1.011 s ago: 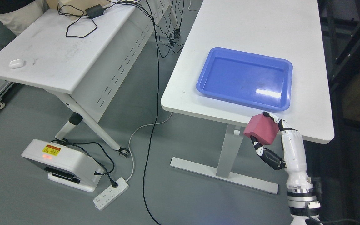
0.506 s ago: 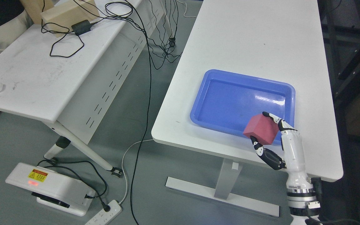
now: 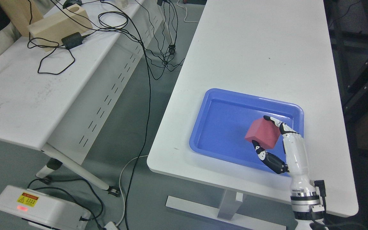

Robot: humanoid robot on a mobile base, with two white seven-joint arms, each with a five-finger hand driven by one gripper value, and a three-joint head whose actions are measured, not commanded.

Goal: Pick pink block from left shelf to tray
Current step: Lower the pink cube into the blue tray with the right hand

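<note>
A pink block is held in my right hand, whose white and black fingers are curled around it. The arm rises from the lower right corner. Block and hand hang over the right half of the blue tray, which lies on the white table. Whether the block touches the tray floor cannot be told. My left arm does not show.
A second white table stands at the left with a wooden block, a black adapter and tangled cables. Between the tables cables hang to the grey floor. A white device sits at the lower left. Dark shelving borders the right edge.
The camera has moved forward, so the whole scene has slid down the picture. The hand with the pink block has gone from in front of the table edge to over the tray.
</note>
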